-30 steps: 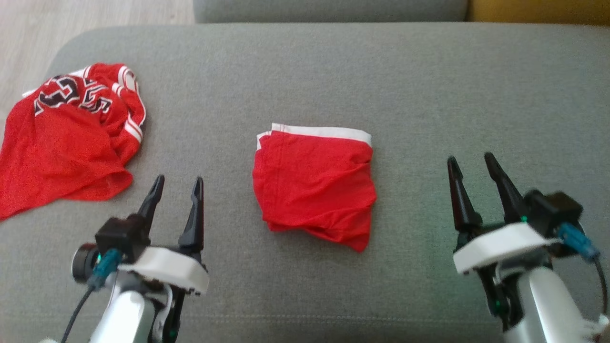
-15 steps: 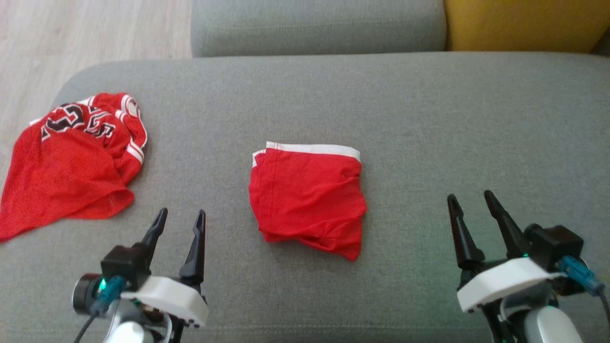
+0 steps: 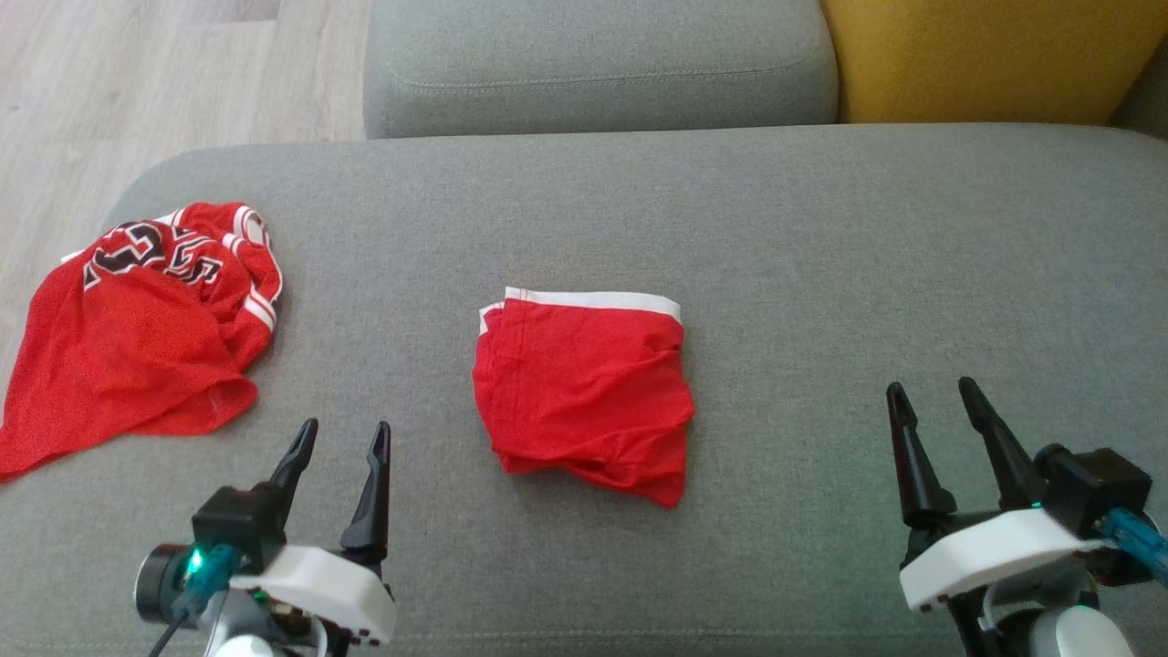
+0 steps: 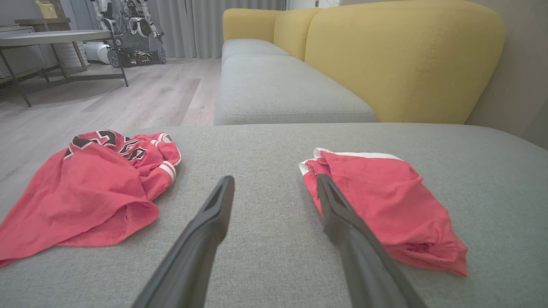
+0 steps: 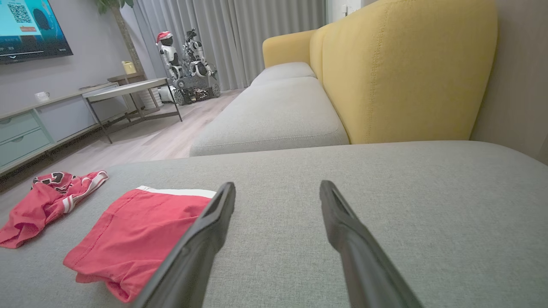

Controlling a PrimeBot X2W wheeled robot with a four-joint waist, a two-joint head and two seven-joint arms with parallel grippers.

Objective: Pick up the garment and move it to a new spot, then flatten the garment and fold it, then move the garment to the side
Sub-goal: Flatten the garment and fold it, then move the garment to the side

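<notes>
The folded red garment lies in the middle of the grey sofa cushion, untouched. The left tool and right tool flank it near the cushion's front edge, both spread wide and empty, fingers pointing toward the back edge. A crumpled jersey sits at the left edge. The right wrist view adds a wall screen.

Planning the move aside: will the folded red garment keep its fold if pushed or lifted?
Likely floppy: the folded red garment shows soft wrinkles and loose layered edges, so lifting may unfold it. Pushing across the grey cushion would probably bunch it.
</notes>
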